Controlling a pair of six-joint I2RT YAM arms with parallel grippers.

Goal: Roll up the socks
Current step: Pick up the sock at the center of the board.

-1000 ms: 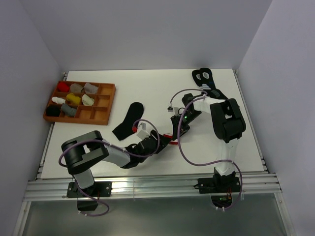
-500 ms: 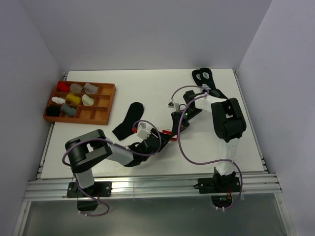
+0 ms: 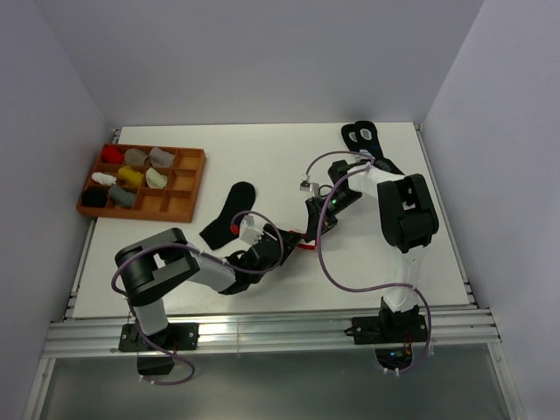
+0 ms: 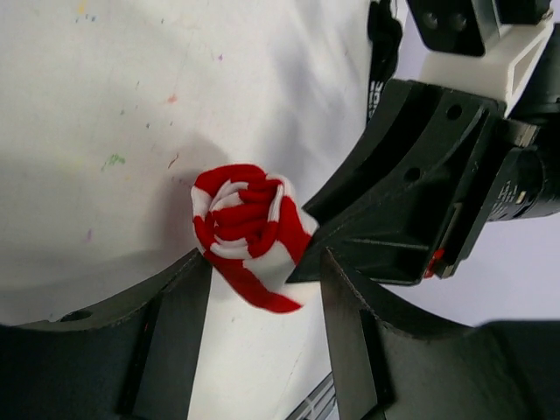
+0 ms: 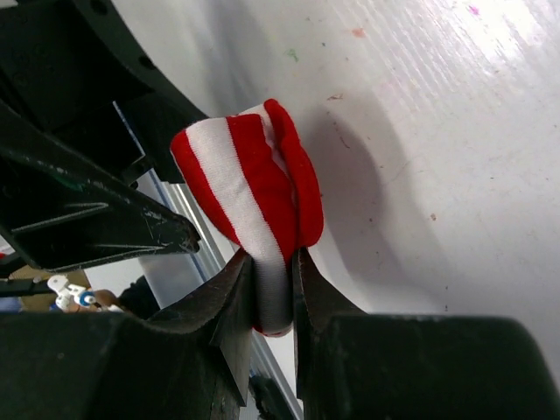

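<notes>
Table [image 3: 262, 157], near its middle: striped sock [image 4: 249, 232], red and white, is wound into a tight roll with one loose end trailing from it. Right fingers [image 5: 219, 324] are clamped together on that loose end and hold the roll close to the surface. Left fingers [image 4: 175, 332] stand apart, one on each side of the roll, not gripping it. Black sock [image 3: 229, 214] lies flat and unrolled just beyond the left arm, near the wooden tray [image 3: 194, 188].
</notes>
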